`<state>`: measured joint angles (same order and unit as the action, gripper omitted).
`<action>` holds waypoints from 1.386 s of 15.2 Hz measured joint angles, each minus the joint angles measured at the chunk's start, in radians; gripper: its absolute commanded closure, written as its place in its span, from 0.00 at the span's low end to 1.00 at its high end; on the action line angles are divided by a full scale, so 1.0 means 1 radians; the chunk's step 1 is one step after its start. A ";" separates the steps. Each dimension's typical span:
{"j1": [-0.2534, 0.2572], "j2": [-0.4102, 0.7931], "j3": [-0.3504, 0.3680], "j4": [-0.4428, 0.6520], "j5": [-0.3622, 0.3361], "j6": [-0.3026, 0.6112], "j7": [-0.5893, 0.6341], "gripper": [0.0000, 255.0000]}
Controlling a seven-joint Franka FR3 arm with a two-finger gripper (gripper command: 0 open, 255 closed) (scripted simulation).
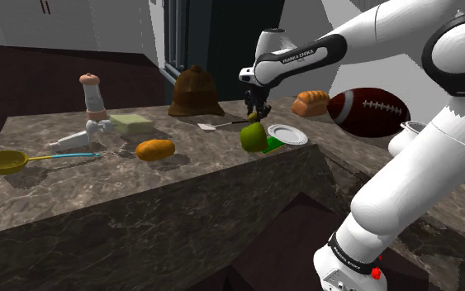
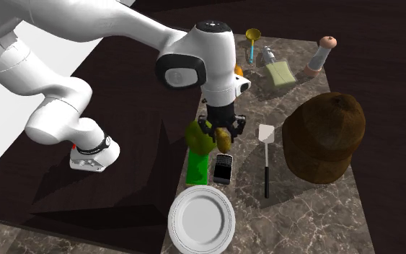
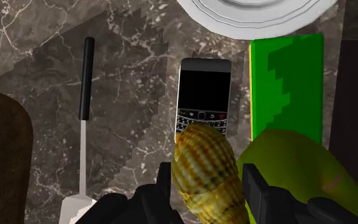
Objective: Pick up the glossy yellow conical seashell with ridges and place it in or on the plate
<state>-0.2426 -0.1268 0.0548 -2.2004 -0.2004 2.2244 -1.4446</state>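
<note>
Jaws: clenched on the seashell (image 3: 204, 170), a finger at each side.
Seashell: yellow-brown, ridged, held above the counter (image 1: 98, 190), over the phone (image 3: 203, 95).
Plate (image 2: 201, 220): white, near the phone's far end.

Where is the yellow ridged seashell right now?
The seashell is clasped in the gripper. In the wrist view it hangs over the black phone, beside the green fruit, with the white plate beyond the phone.
</note>
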 measured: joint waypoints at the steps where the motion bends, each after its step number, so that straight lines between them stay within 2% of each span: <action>1: -0.009 -0.012 -0.013 -0.012 0.003 -0.002 -0.026 1.00; 7: -0.072 -0.030 -0.103 -0.047 0.014 0.033 -0.180 1.00; 12: -0.124 -0.017 -0.180 -0.037 0.028 0.055 -0.316 1.00; 16: -0.166 0.028 -0.243 0.015 0.053 0.060 -0.436 1.00; 21: -0.180 0.055 -0.264 -0.007 0.061 0.113 -0.470 1.00</action>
<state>-0.4225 -0.0720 -0.2088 -2.2070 -0.1393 2.3371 -1.9151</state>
